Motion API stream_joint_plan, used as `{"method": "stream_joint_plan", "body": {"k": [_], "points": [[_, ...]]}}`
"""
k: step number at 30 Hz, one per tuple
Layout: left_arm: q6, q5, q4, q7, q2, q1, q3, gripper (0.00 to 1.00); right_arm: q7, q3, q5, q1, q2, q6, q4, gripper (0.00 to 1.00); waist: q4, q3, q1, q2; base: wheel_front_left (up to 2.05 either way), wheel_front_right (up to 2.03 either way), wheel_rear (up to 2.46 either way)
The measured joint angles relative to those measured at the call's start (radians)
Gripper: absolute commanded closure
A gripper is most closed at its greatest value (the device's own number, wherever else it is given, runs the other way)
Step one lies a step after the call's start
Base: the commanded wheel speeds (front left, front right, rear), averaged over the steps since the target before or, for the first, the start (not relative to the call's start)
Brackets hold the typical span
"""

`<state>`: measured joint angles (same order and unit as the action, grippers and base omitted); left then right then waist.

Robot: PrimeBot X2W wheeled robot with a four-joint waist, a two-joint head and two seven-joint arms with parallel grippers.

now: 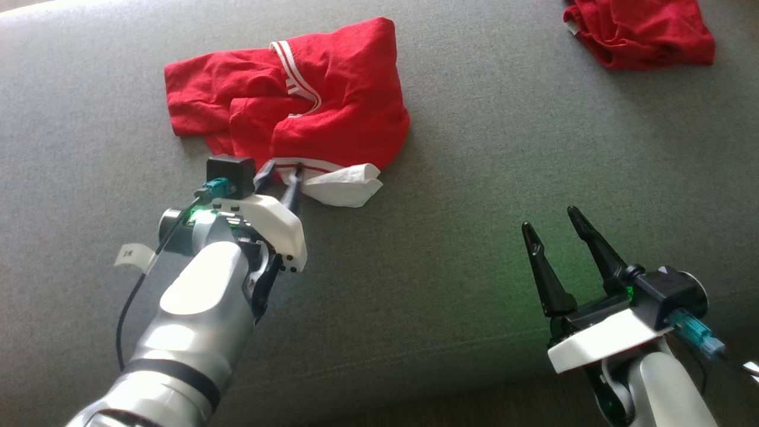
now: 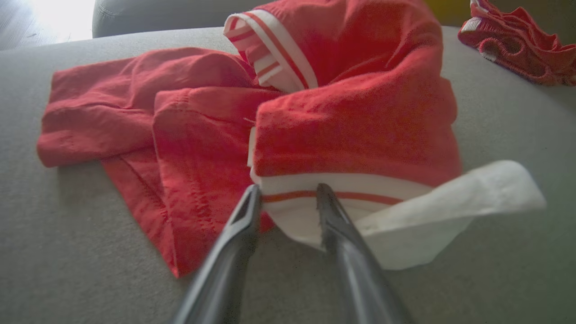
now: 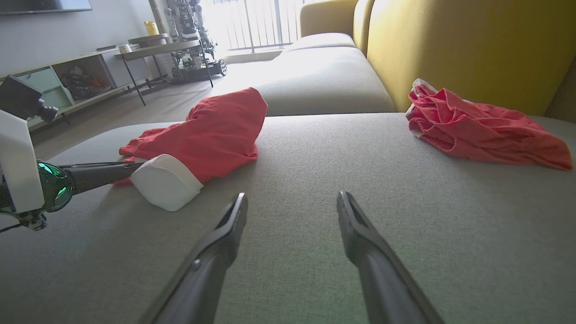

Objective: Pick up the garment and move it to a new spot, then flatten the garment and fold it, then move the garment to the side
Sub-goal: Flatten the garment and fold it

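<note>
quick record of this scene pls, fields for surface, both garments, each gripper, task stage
surface: grey sofa seat
target: red garment, crumpled, with white striped bands and a white flap at its near edge
other cloth: second red garment, bunched at the far right, apart from the first
left gripper: at the near striped hem, jaws apart, hem edge between the fingers
right gripper: open over bare seat, holding nothing
task stage: garment lies on the seat, not yet lifted
</note>
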<state>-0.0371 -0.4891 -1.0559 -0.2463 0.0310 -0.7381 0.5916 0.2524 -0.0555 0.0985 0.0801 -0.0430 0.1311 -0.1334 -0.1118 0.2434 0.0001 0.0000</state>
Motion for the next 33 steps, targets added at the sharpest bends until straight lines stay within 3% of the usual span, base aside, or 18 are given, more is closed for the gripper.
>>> {"method": "stream_joint_plan", "body": {"k": [2,10,14,19,25,33], "points": [[-0.009,-0.012,-0.009,0.0,0.0,-0.005,0.012,1.0,0.0,-0.002,0.009,0.0,0.0,0.0,-0.001,0.0,-0.002,-0.002,0.0,0.0,0.0,0.0,0.0],[-0.056,-0.085,0.024,-0.002,0.0,-0.006,0.03,1.0,0.0,-0.005,0.016,0.0,0.0,0.0,-0.006,0.0,-0.008,-0.018,0.0,0.0,0.0,0.0,0.0],[-0.084,-0.213,0.118,0.004,0.001,-0.007,0.05,1.0,0.0,-0.016,0.037,0.0,0.0,0.0,-0.007,0.0,-0.015,-0.039,0.0,0.0,0.0,0.0,0.0],[-0.087,-0.344,0.276,0.091,0.005,-0.098,0.114,1.0,0.0,-0.053,0.089,0.001,0.0,0.0,-0.012,0.0,-0.06,-0.063,-0.0001,0.0,0.0,0.0,0.0],[-0.087,-0.338,0.391,0.105,0.059,-0.317,0.139,1.0,0.0,-0.061,0.119,0.02,0.0,0.0,-0.017,0.0,-0.13,-0.076,-0.0001,0.0,0.0,0.0,0.0],[-0.086,-0.171,0.366,0.029,0.101,-0.6,0.147,1.0,0.0,-0.075,0.155,0.033,-0.001,0.0,-0.03,0.0,-0.222,-0.097,-0.0001,0.0,0.0,0.0,0.0]]}}
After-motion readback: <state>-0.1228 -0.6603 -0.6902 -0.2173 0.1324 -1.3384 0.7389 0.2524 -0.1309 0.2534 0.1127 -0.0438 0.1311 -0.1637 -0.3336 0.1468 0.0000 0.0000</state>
